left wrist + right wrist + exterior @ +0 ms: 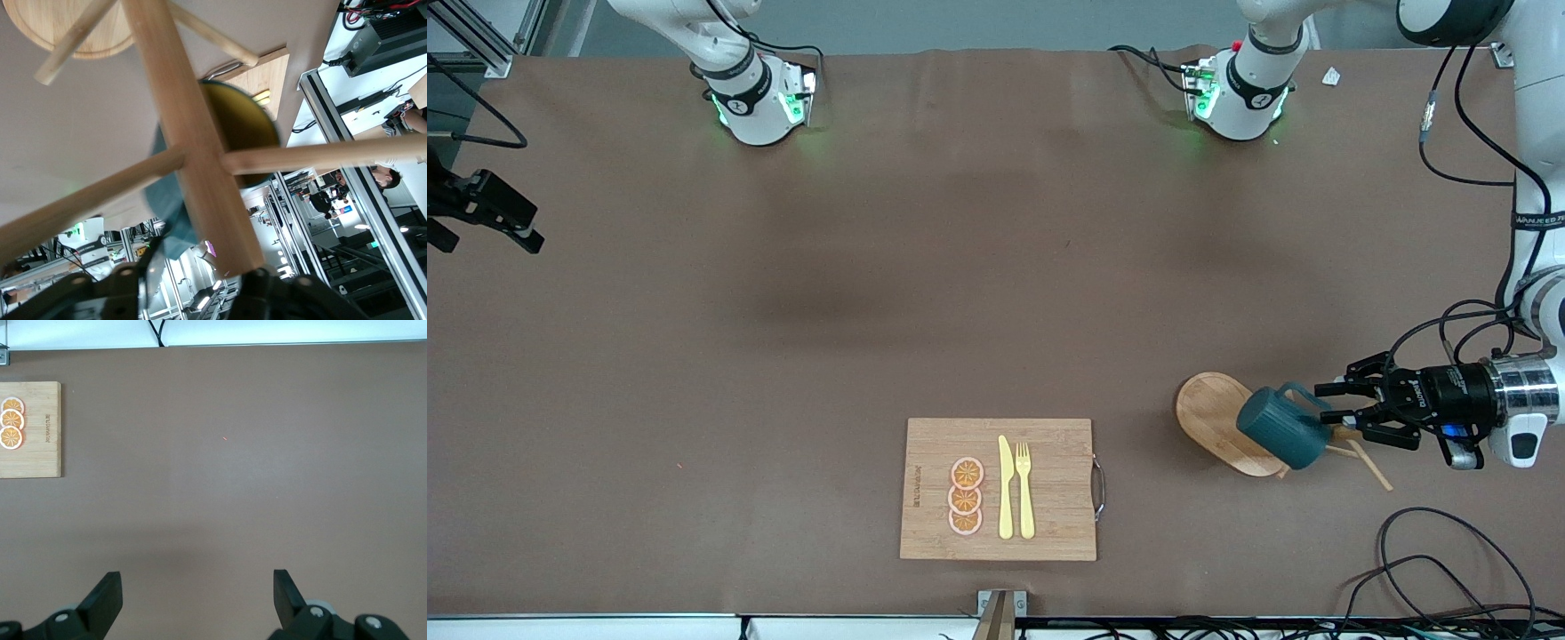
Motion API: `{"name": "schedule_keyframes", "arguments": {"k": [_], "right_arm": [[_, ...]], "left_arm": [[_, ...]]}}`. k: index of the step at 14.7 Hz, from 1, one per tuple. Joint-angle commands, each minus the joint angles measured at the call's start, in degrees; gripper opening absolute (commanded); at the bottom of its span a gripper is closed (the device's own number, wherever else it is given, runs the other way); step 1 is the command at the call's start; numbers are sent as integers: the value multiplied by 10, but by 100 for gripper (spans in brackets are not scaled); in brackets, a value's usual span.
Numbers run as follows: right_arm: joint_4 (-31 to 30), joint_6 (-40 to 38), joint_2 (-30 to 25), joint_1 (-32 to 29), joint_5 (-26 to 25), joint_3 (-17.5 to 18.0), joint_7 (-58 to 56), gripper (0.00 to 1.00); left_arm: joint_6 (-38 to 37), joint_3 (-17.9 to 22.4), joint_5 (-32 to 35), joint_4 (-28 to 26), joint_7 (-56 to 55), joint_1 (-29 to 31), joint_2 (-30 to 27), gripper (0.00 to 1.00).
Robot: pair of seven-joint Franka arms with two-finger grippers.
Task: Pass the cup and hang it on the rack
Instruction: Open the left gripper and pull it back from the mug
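The dark teal cup point(1272, 431) hangs tilted against the top of the wooden rack point(1209, 418), its handle turned toward my left gripper point(1336, 403). That gripper lies level beside the rack, fingers apart on either side of the handle. In the left wrist view the rack's post point(193, 147) and pegs fill the picture. The cup point(247, 133) shows its yellowish inside past the post, and the left gripper point(200, 280) stands open around the post's end and the teal handle. My right gripper point(197, 587) waits open over bare table toward the right arm's end.
A bamboo cutting board point(1049, 444) with three orange slices, a yellow knife and a fork lies near the table's front edge. Loose cables point(1449, 569) lie at the near corner at the left arm's end. The board's edge point(47, 460) shows in the right wrist view.
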Motion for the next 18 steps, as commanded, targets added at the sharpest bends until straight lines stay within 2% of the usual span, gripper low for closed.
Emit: {"name": "schedule_keyframes", "arguments": {"k": [1,4,8,14,16,18], "right_arm": [[2,-2,2,2,-9,-1,-4,100],[2,-2,2,2,-9,-1,-3,100],[2,-2,2,2,-9,-1,-4,100],[2,-2,1,3,-9,-1,-4,100],[2,2,0,2,-10,-1,-5,100],[3,15,1,5,-42,0,-3,100]], "left_arm": [[-8,-4,-13,5,-21,1,-6,88],[-9,-7,-13,6,-33,0,-24,99],[-9,-12,18,6,-40,-3,-81,100],[-9,-23,135,7,-36,-47,-156,100],[-9,-42,190,8,-33,-52,-177,100],[-9,-67,256,24,0,-51,-189,100]]}}
